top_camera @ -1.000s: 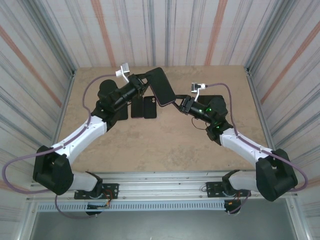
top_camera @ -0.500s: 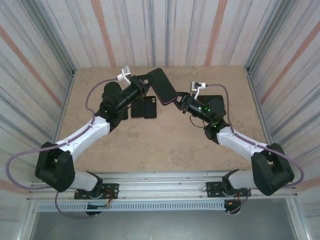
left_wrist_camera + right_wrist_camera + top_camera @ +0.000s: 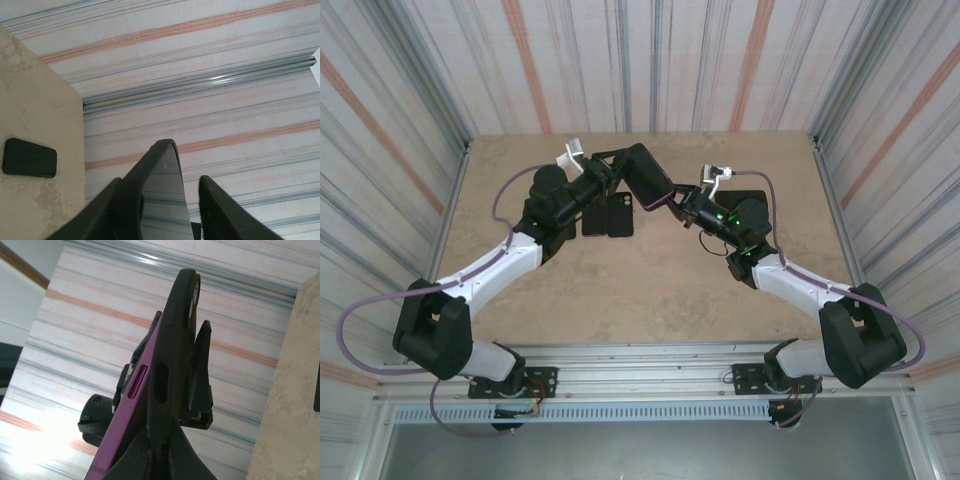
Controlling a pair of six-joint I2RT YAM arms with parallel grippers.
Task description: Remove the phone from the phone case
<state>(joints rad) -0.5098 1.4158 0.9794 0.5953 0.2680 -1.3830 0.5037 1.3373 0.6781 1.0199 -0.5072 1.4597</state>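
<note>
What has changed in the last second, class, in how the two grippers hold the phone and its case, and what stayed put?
The right gripper closed onto its end of the phone case. The left gripper opened, its fingers now apart around the other end. The case, purple phone partly out of it, stayed raised between the arms; the two dark slabs on the table did not move.

The phone [image 3: 126, 417], partly out of its case [image 3: 172, 357], is above the table [image 3: 650, 290]. The left gripper [image 3: 159, 182] is at the phone's left, the right gripper [image 3: 160, 447] at its right, and two devices [image 3: 620, 215] lie on the table just before it.
</note>
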